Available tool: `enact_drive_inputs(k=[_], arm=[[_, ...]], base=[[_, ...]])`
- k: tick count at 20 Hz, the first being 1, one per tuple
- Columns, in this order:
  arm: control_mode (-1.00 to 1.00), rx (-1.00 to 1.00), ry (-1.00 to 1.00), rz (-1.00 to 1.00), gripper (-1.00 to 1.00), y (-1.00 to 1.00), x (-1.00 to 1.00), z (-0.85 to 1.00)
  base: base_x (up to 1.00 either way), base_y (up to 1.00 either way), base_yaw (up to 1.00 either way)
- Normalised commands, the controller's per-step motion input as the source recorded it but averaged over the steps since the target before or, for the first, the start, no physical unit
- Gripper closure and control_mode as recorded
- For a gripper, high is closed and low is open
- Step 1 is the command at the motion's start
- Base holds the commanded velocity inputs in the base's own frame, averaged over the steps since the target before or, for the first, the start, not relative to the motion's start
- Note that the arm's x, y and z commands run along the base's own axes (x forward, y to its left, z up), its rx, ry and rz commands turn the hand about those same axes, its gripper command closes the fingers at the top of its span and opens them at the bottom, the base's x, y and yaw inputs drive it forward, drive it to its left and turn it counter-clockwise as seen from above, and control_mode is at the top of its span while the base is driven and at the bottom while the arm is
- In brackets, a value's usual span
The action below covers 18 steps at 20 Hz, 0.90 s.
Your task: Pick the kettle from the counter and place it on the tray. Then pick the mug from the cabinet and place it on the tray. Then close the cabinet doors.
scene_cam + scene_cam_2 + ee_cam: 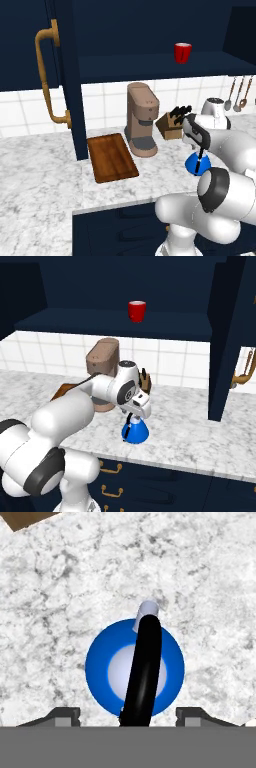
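While the glossy blue domed kettle (135,667) stood on veined marble table (60,587), its thin black handle was straddled by the unclenched tool (129,714), bare marble all round.

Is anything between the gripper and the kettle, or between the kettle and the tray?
Nothing visible separates the gripper from the kettle directly below it. Toward the tray, the coffee machine stands close beside the path, further back on the counter.
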Motion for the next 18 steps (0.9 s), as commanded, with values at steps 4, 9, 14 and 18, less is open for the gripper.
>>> enact_drive_inputs(k=[4,9,14,18], arm=[[-1.0,0.0,0.0,0.0,1.0,0.0,0.0,0.0],[-1.0,0.0,0.0,0.0,1.0,0.0,-0.01,0.02],[-1.0,0.0,-0.03,0.06,1.0,0.07,-0.24,0.32],[-1.0,0.0,-0.06,0.07,1.0,0.23,-0.09,0.51]], base=[[0.0,0.0,0.0],[0.0,0.0,0.0],[0.0,0.0,0.0],[0.0,0.0,0.0]])
